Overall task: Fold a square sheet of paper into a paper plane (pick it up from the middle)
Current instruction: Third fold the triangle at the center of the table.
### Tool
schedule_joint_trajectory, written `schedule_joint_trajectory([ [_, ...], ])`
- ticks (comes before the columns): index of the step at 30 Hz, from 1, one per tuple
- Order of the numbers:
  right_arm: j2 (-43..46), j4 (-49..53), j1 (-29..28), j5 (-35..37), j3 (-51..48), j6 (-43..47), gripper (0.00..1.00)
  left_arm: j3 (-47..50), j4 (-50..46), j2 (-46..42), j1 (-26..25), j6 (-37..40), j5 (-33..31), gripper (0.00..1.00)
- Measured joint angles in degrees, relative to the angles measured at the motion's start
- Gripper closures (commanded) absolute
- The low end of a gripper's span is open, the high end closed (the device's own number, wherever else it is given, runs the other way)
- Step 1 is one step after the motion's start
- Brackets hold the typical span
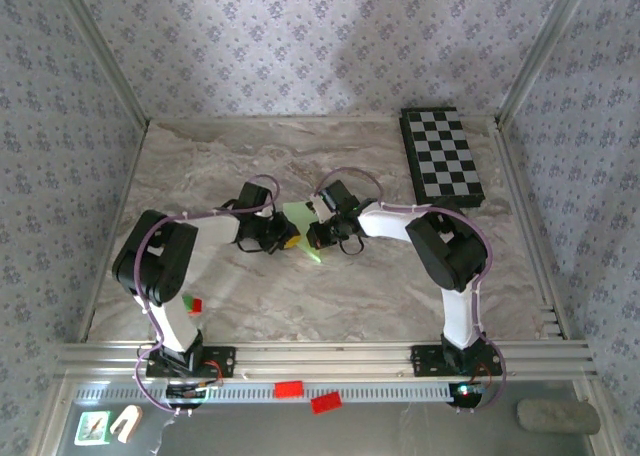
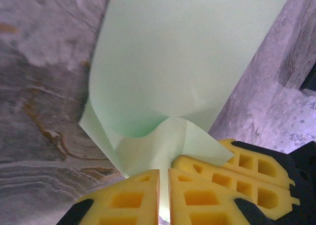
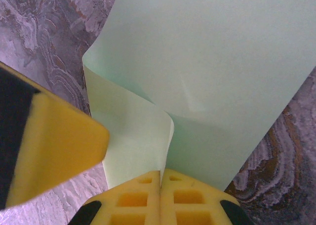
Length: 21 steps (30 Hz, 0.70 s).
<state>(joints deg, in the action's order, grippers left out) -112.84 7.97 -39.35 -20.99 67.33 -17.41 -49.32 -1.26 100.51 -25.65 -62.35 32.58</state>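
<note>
Left gripper [image 2: 164,188] and right gripper [image 3: 161,183]: I have only the right shut on the square sheet of paper [image 2: 187,62], pinching one bowed edge; the left is slightly open at the paper's edge. The sheet sits between the arms, left of and nearer than the checkered board [image 1: 443,156]. Whether it touches the table [image 1: 230,166] is unclear. Risks: pulling apart may tear it, and the curl may crease off-centre.

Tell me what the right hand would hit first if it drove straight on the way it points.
The green sheet itself: the right hand is shut on it, and the paper rises directly ahead. Behind it is probably the marble tabletop, though depth is unclear.
</note>
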Motion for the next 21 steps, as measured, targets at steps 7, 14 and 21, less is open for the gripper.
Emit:
schedule_joint_trajectory([
  [7,0.00,0.00,0.00,0.15,0.02,0.00,0.98,0.00,0.22,0.02,-0.68,-0.02,0.24,0.87],
  [14,-0.09,0.00,0.00,0.15,0.09,0.00,0.98,0.00,0.55,0.31,-0.74,-0.02,0.26,0.87],
  [21,-0.11,0.00,0.00,0.15,0.13,-0.02,0.98,-0.04,0.85,1.84,-0.74,0.20,0.39,0.87],
])
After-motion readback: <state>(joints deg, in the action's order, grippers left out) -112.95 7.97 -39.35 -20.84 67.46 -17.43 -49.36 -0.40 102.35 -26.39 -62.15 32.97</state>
